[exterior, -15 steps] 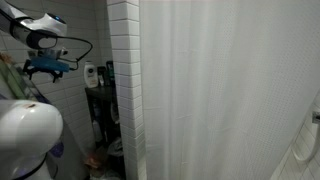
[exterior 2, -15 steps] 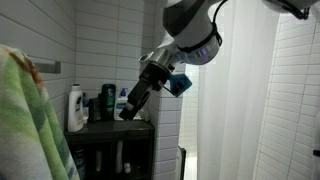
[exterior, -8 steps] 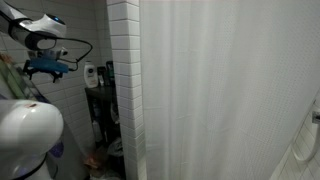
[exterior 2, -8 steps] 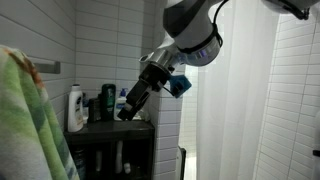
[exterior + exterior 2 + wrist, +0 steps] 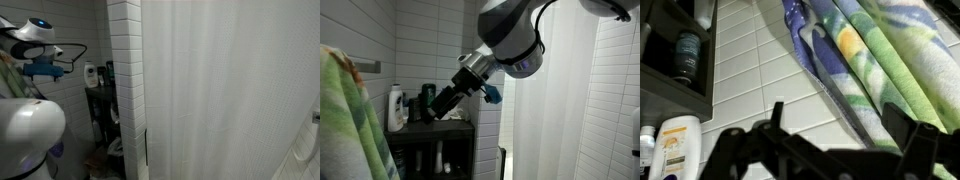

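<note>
My gripper (image 5: 428, 113) is open and empty. In the wrist view its two black fingers (image 5: 845, 125) stand wide apart in front of white wall tiles. A green, yellow and blue striped towel (image 5: 875, 55) hangs just past the fingers, apart from them. It (image 5: 10, 75) also shows in both exterior views, at the left edge (image 5: 345, 120) and beside the arm. The gripper hangs beside a dark shelf (image 5: 430, 128) with a white bottle (image 5: 395, 107) and dark bottles (image 5: 427, 100).
A white shower curtain (image 5: 220, 90) fills the right side. A white tiled wall corner (image 5: 122, 80) stands beside the dark shelf unit (image 5: 100, 110). The wrist view shows a white bottle (image 5: 672, 145) and a dark bottle (image 5: 685, 55) on the shelf.
The arm has swung toward the towel and the tiled wall. The gripper has moved left and a little lower beside the shelf.
</note>
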Available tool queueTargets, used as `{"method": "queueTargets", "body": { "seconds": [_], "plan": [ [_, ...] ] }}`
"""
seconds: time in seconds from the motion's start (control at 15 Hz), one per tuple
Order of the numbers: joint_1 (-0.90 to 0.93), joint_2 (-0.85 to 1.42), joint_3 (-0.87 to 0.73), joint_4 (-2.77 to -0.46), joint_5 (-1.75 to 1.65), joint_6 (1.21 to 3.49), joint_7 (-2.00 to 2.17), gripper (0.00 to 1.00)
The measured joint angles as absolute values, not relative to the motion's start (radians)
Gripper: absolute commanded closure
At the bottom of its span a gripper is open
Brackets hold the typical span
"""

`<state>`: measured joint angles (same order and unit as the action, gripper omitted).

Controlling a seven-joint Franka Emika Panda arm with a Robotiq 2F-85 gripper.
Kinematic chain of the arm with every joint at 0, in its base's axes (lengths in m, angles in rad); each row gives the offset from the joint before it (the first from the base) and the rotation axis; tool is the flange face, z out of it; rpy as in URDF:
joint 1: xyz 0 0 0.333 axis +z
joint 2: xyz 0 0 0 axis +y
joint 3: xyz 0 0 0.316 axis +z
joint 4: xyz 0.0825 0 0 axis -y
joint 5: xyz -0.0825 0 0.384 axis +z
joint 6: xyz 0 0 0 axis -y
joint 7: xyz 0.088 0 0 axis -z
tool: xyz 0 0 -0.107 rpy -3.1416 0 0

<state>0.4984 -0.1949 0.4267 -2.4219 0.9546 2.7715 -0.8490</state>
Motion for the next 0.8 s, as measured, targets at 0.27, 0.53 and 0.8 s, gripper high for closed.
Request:
{"method": "queueTargets", "body": {
  "seconds": [0.27, 0.53, 0.8],
  "plan": [
    [0.537, -0.148, 0.447, -2.402, 1.016, 2.898, -0.909, 0.0],
    [0.605, -0.118, 0.429, -2.296, 1.338, 2.909, -1.144, 0.0],
    [0.619, -0.112, 0.4, -2.176, 1.689, 2.855, -1.426, 0.0]
  ]
}}
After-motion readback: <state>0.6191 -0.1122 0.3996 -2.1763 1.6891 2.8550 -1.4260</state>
